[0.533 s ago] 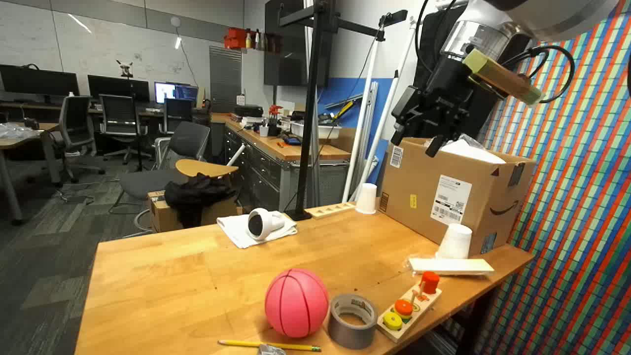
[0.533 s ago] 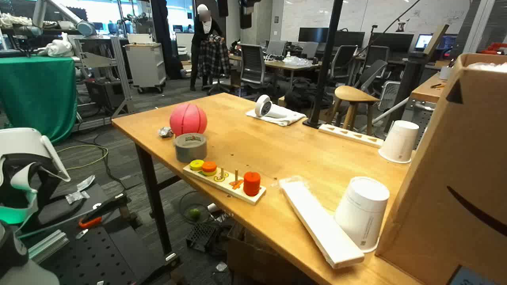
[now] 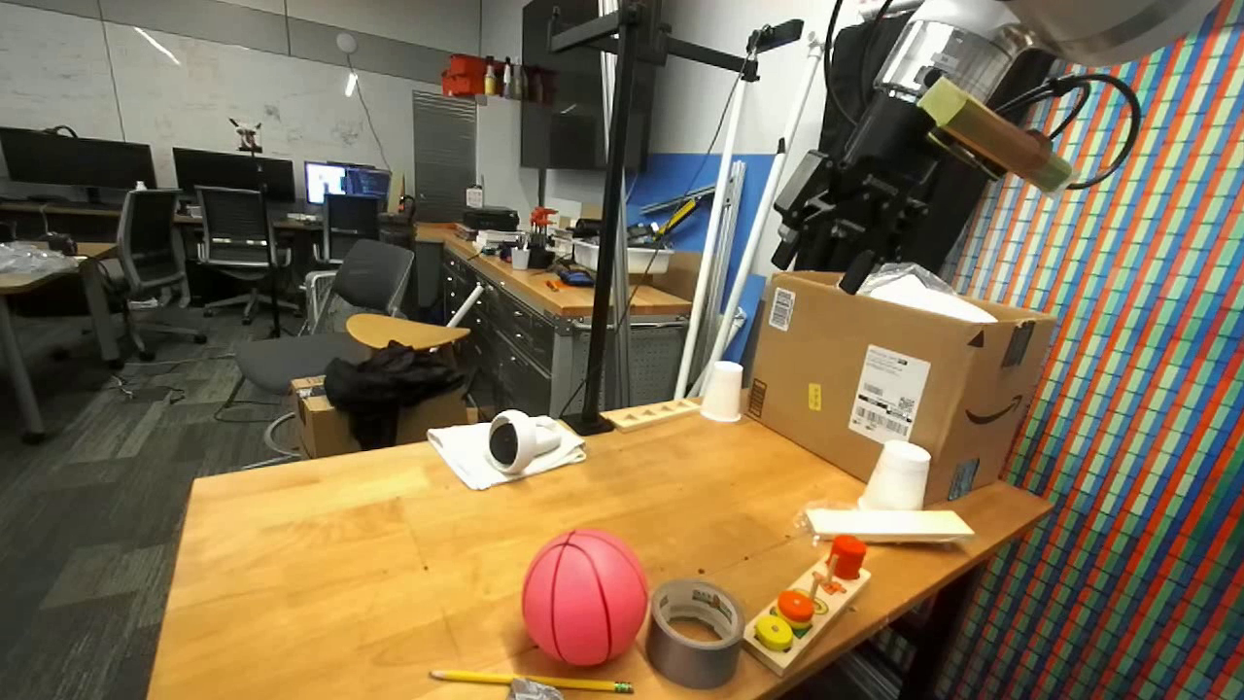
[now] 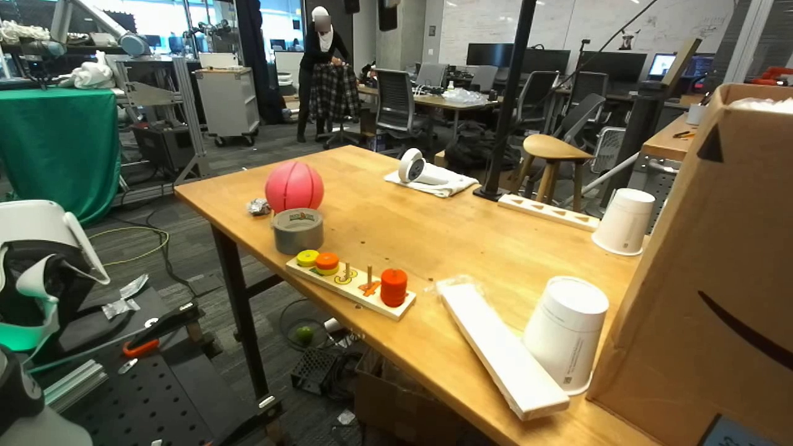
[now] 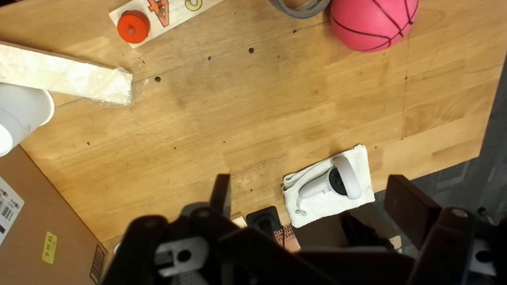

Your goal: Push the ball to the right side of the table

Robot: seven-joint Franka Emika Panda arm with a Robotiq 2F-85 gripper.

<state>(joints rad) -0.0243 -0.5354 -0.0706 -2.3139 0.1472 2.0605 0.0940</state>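
A pink ball (image 3: pixel 584 598) with dark basketball seams rests on a wooden table (image 3: pixel 340 554), at the lower middle of an exterior view. The black gripper (image 3: pixel 818 262) hangs in the upper right of that frame, raised over the tabletop and well apart from the ball, its fingertips angled toward the lower left. One fingertip overlaps the top edge of a cardboard box (image 3: pixel 836 340); whether it touches cannot be told.

In the wrist view the ball (image 5: pixel 374 23) sits at the upper right, cut off by the top edge, while the gripper enters from the bottom. Its two fingers (image 5: pixel 412 209) stand wide apart, one near bottom centre, the other at lower right, with only air between them. Through that gap, down on the table, a white controller (image 5: pixel 336 181) lies on a folded white cloth (image 5: pixel 328 206).

In both exterior views a roll of grey tape (image 4: pixel 298 235) is just beside the ball; contact is hard to tell. A yellow pencil (image 3: pixel 578 682) lies near the ball, at the bottom of an exterior view.
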